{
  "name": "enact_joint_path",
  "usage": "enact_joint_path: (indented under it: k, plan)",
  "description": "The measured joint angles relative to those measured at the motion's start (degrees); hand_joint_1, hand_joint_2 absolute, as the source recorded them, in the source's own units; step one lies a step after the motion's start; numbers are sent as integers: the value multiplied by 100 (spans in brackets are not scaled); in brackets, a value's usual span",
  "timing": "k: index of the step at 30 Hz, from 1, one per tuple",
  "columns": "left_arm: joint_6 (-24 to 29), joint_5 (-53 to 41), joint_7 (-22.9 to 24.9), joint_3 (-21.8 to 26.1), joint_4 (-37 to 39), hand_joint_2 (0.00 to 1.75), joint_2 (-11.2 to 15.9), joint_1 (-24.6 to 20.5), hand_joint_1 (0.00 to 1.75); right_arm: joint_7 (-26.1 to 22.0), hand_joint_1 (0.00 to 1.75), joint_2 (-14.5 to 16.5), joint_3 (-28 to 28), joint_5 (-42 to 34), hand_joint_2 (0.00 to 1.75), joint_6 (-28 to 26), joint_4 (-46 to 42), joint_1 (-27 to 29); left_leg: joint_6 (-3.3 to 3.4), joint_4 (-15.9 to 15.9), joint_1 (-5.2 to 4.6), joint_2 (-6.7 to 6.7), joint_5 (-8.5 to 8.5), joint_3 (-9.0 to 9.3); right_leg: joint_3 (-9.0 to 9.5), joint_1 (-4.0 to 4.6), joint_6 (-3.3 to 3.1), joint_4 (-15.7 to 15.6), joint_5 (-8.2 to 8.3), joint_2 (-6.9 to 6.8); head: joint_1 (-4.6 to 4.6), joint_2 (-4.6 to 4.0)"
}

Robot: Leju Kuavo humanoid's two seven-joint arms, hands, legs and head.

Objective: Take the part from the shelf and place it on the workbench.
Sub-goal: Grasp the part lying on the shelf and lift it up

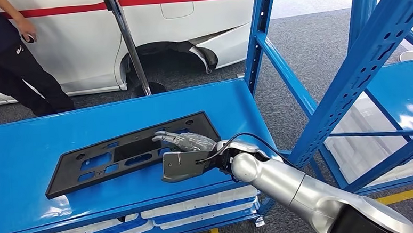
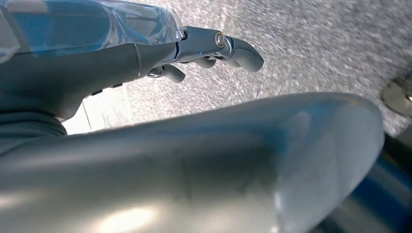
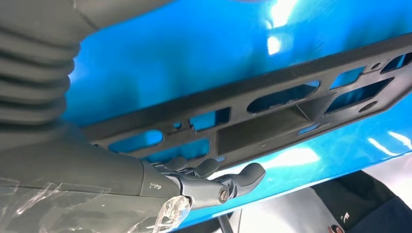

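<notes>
A flat black plastic part (image 1: 105,159) with several cut-out windows lies on the blue shelf board (image 1: 30,152). My right hand (image 1: 187,149) reaches in from the lower right. Its fingers (image 1: 176,138) are stretched out over the part's right end, and the thumb side sits at the part's near edge. In the right wrist view the hand (image 3: 209,179) hovers close over the part (image 3: 272,104), fingers slightly bent, with no grip visible. My left hand (image 2: 214,48) hangs over grey floor and holds nothing.
Slanted blue shelf uprights (image 1: 361,60) stand right of my arm. White wrapped packs (image 1: 198,205) lie on the level below the board. Behind the shelf are a white car (image 1: 188,21), a metal post (image 1: 131,45) and a person in dark clothes (image 1: 9,57).
</notes>
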Motion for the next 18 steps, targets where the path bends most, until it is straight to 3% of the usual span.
enact_joint_path:
  k: [1, 9, 18]
  plan:
    - [-8, -4, 1, 0, 0, 0, 9, 1, 0, -27, 0, -6, -13, -58, 0, 16, 15, 18, 0, 0, 0, 0, 0, 0, 0, 0, 0, 0, 0, 0, 0, 0]
    - [-96, -60, 31, 0, 0, 0, 147, -7, 0, -78, 0, -68, -121, -414, 0, 280, 138, 67, 0, 0, 0, 0, 0, 0, 0, 0, 0, 0, 0, 0, 0, 0]
    - [-141, -172, 102, -2, 0, 0, 221, -66, 0, 228, 0, -176, -138, -1101, 0, 786, 204, 32, 0, 0, -1, 0, 0, 1, 1, 0, 0, 0, 0, 0, 0, 0]
